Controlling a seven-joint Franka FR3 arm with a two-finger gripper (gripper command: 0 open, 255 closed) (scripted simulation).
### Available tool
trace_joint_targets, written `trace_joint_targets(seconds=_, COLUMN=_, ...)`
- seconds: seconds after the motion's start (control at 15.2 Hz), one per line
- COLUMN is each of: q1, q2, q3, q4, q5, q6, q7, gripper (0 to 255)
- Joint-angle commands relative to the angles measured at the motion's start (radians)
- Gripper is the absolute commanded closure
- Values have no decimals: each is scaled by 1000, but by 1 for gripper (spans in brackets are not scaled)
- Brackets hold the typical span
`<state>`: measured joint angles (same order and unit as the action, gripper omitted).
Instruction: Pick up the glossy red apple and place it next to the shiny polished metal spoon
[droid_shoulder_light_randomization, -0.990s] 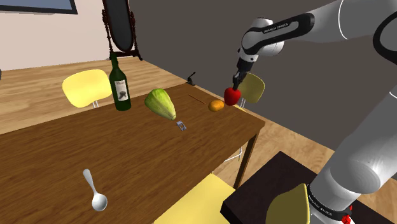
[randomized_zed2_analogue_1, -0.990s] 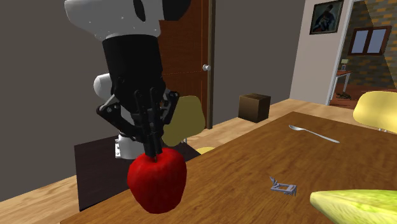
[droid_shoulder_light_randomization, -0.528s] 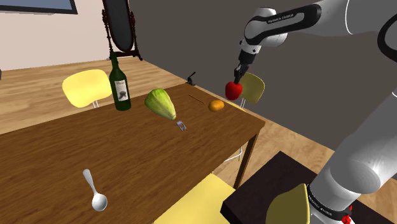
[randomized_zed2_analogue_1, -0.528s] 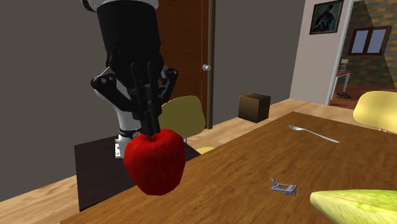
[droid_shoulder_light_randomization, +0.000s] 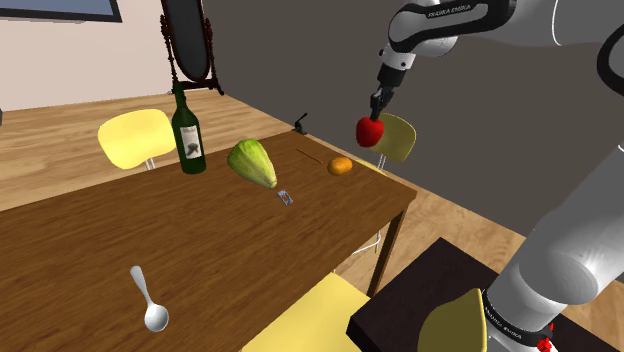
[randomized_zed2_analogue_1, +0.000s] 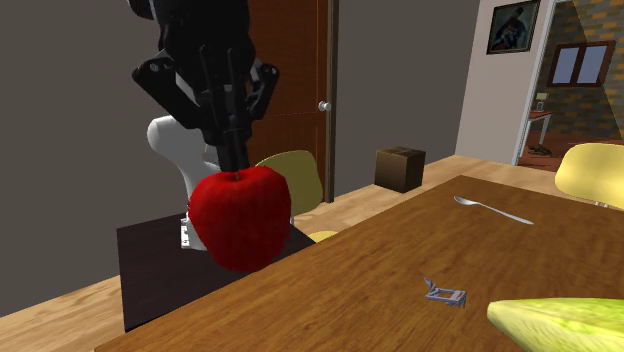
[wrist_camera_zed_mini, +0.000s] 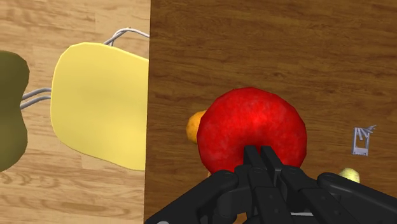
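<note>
- Glossy, round red apple (droid_shoulder_light_randomization: 370, 130) hangs over the wood-grain table's (droid_shoulder_light_randomization: 220, 240) corner, top up, no long axis
- Black gripper (droid_shoulder_light_randomization: 378, 110) pinches its top
- Shiny metal spoon (droid_shoulder_light_randomization: 149, 300) lies well apart

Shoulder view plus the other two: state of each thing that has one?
end effector, shut on the top of the apple
apple, held, lifted clear of the table
spoon, lying flat on the table, far from the apple
bottle, standing upright on the table
lettuce, lying on the table
orange, resting on the table near its corner
</note>
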<state>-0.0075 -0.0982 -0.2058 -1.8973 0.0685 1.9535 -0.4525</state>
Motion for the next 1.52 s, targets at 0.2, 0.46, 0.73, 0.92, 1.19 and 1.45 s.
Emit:
trace_joint_targets(seconds=0.2, q1=30, q2=-22, q3=41, q4=-19, q5=-12, q6=2, q7=75, gripper=255)
trace_joint_targets(seconds=0.46, q1=71, q2=-35, q3=97, q4=-56, q5=-22, q6=31, q7=173, gripper=255)
trace_joint_targets(seconds=0.73, q1=111, q2=-32, q3=152, q4=-73, q5=-31, q6=56, q7=271, gripper=255)
trace_joint_targets(seconds=0.92, q1=141, q2=-19, q3=194, q4=-74, q5=-38, q6=72, q7=345, gripper=255)
trace_joint_targets(seconds=1.19, q1=182, q2=11, q3=247, q4=-59, q5=-50, q6=90, q7=443, gripper=255)
trace_joint_targets(seconds=1.45, q1=223, q2=57, q3=297, q4=-26, q5=-68, q6=103, q7=542, gripper=255)
